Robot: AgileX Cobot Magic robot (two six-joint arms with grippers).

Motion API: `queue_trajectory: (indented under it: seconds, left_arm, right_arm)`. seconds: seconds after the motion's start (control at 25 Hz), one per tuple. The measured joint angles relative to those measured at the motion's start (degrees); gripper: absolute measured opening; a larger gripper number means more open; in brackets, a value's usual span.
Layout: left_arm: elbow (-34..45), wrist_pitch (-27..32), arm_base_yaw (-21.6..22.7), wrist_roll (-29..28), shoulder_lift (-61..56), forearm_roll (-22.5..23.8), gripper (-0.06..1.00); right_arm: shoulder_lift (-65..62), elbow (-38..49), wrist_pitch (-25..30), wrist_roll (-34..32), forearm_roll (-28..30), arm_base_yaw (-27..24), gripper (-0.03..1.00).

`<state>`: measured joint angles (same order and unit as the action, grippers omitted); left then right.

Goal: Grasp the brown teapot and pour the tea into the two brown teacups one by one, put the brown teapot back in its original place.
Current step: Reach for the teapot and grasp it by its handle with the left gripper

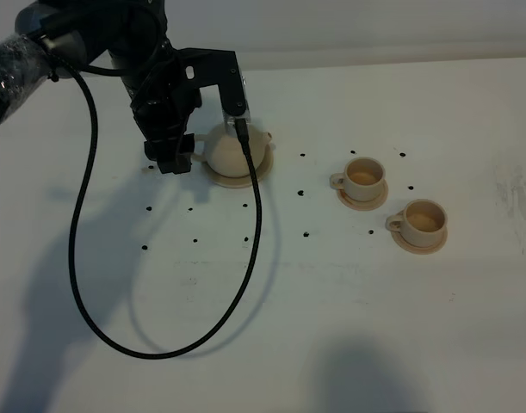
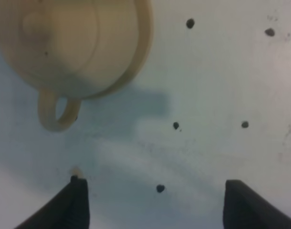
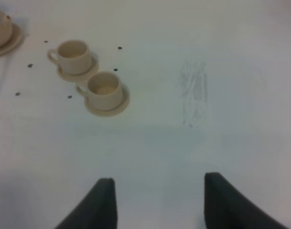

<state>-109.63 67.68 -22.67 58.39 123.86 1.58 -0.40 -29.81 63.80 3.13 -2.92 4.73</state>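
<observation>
- Currently brown teapot is seated on wide saucer; long axis laid 9-to-3 o'clock, spout at 3.
- Left gripper is held released, empty, at teapot's 9 o'clock.
- Right gripper is held released, empty.

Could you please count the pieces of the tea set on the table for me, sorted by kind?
Teapot: 1
Teacups: 2
Saucers: 3 (one wider under the teapot, one smaller under each teacup)
Total: 6
</observation>
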Motion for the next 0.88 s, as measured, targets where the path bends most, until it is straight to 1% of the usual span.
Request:
queue_trajectory:
  seconds: [0.4, 0.52, 0.88]
  left_arm:
    - [0.0, -0.7, 0.0, 0.4, 0.0, 8.0, 0.56]
    - [0.0, -1.4, 0.0, 0.2, 0.3, 9.2, 0.56]
    - [-0.9, -9.6, 0.0, -3.7, 4.5, 10.9, 0.56]
  right_arm:
    - [0.0, 0.0, 0.0, 0.0, 0.0, 0.0, 0.41]
    - [0.0, 0.0, 0.0, 0.0, 0.0, 0.0, 0.41]
    - [0.0, 0.0, 0.0, 0.0, 0.0, 0.0, 0.41]
